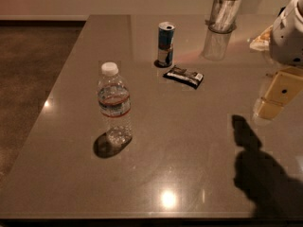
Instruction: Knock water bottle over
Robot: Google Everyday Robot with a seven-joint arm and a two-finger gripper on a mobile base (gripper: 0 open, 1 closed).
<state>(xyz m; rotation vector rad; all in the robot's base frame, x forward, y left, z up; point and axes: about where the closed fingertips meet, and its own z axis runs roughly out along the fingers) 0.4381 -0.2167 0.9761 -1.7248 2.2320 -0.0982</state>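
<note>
The water bottle (113, 104) stands upright on the grey table (189, 164), left of centre. It is clear and ribbed, with a white cap and a blue-white label edged in red. My gripper (277, 98) is at the right edge of the camera view, raised above the table and far to the right of the bottle, touching nothing. Its dark shadow falls on the table below it at the front right.
A slim blue-and-silver can (165, 44) stands at the back centre, with a dark snack packet (183, 76) lying just right of it. A clear glass tumbler (221, 26) holding white items stands at the back right. The table's left edge borders brown carpet (28, 79).
</note>
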